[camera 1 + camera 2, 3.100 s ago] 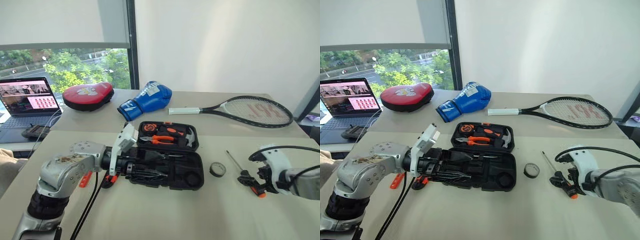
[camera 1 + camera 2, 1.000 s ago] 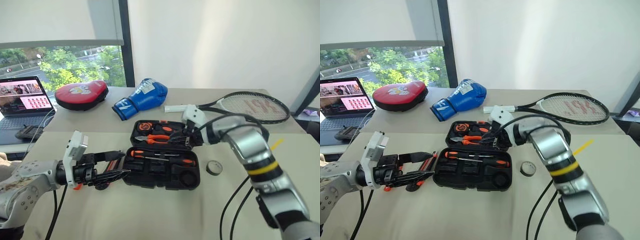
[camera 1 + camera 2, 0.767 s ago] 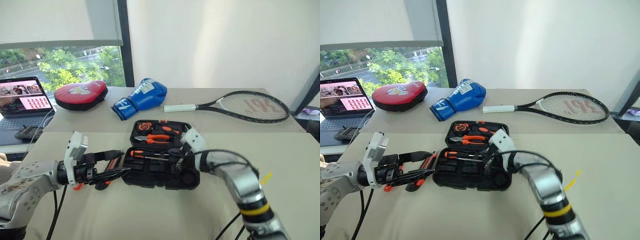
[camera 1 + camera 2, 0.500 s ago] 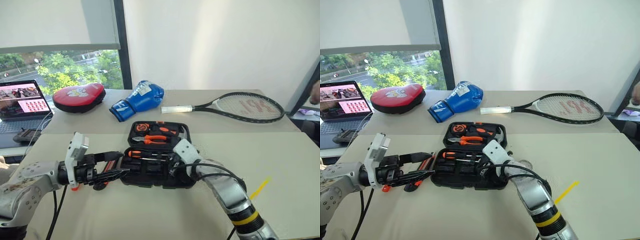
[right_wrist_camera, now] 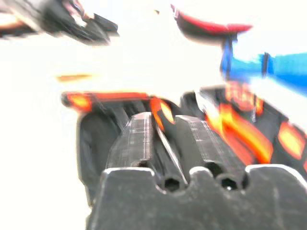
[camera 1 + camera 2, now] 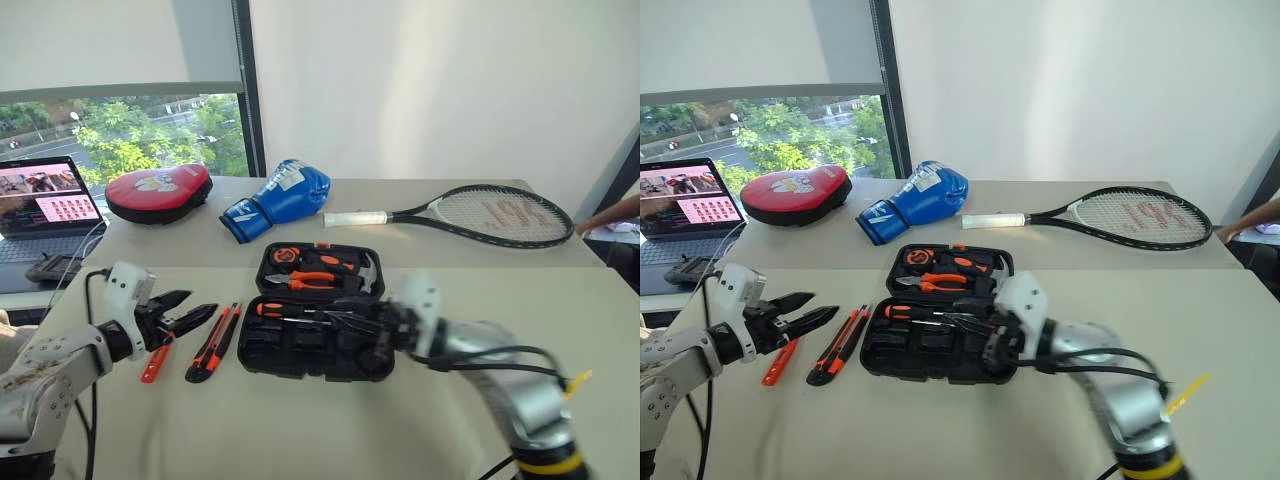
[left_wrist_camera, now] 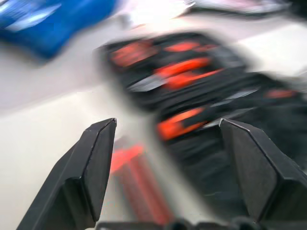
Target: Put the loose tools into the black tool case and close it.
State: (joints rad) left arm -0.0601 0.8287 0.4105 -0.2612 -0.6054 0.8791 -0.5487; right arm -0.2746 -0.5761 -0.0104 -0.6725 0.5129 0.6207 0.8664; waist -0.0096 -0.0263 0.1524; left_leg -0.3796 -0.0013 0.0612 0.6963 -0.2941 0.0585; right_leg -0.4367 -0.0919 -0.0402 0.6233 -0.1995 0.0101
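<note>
Flanking the open tool case (image 6: pixel 320 320): knife (image 6: pixel 212 342), racket (image 6: pixel 480 213).

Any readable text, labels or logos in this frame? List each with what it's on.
None can be read.
Tennis racket: red logo on the strings, too blurred.
Blue boxing glove: white marking, not legible.
Red pad: pale print, too small.
Laptop screen: too small.

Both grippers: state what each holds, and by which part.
The left gripper holds nothing; it is open. Whether the right gripper, over the open black moulded-plastic tool case, holds anything cannot be told.
</note>
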